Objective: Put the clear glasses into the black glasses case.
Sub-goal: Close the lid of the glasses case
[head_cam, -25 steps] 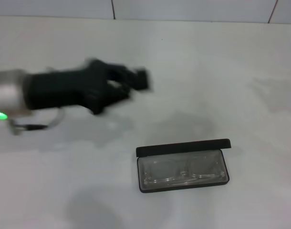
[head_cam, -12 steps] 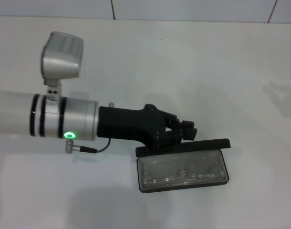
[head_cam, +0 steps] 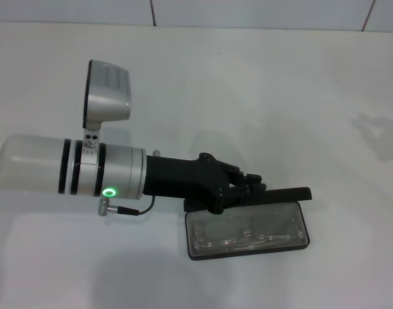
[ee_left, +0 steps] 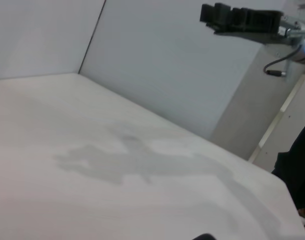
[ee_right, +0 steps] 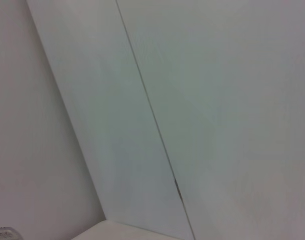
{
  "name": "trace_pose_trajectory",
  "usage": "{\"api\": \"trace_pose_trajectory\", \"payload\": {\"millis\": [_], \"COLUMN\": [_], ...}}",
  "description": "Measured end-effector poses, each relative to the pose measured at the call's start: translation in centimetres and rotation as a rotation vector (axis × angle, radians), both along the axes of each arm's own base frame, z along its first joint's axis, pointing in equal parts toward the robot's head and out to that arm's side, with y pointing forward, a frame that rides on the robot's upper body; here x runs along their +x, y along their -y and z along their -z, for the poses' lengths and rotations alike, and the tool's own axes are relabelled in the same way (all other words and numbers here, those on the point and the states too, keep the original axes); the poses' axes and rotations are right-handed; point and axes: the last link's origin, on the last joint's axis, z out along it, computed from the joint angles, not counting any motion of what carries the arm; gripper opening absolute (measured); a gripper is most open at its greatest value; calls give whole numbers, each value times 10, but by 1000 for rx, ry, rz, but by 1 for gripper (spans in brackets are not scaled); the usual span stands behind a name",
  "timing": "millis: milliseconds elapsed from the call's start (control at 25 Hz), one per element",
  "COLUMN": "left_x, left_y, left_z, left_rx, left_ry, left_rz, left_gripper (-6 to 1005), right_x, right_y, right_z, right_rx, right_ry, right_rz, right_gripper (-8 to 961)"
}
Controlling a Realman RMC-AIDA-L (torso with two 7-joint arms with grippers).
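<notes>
The black glasses case (head_cam: 248, 253) lies open on the white table near the front, its lid (head_cam: 293, 192) standing up along the far side. The clear glasses (head_cam: 248, 233) lie folded inside on the grey lining. My left gripper (head_cam: 253, 183) has come in from the left and is shut, with nothing held, right at the left part of the lid's upper edge. In the left wrist view my right gripper (ee_left: 208, 15) hangs high up and far off, parked; it does not show in the head view.
The white table (head_cam: 312, 96) stretches around the case, with a tiled wall (head_cam: 248, 11) behind it. The left arm's silver forearm (head_cam: 67, 170) crosses the left half of the table. The right wrist view shows mostly wall panels (ee_right: 217, 100).
The left arm has swung from the back left of the table down to the case. Its gripper now sits at the lid, slightly lower than half a second ago. The case has not moved.
</notes>
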Motion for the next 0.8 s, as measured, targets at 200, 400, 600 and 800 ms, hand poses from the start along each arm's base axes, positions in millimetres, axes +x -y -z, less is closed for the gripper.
{"api": "trace_pose_trajectory", "payload": {"millis": [200,400,600,800], "left_x": [-2,-4,-5,-7], "left_y": [0,2,7,15], "left_z": [2,4,8,13], "left_rx": [3,-3,-37,-76], "left_ry": [-15,-17,-44,-75], "left_rz": [-4,-12,11,42], "left_gripper": [157,157,157,156], "right_x": [1,2,1,0], "right_y": [1,1,1,0], "right_z": [1,3,5,6], "right_rx": [-3,-7,-17,-24], "right_ry": [-3,-10,-13,-11], "right_rz": [1,4,-2,-9], "right_gripper": [163,163,164,164]}}
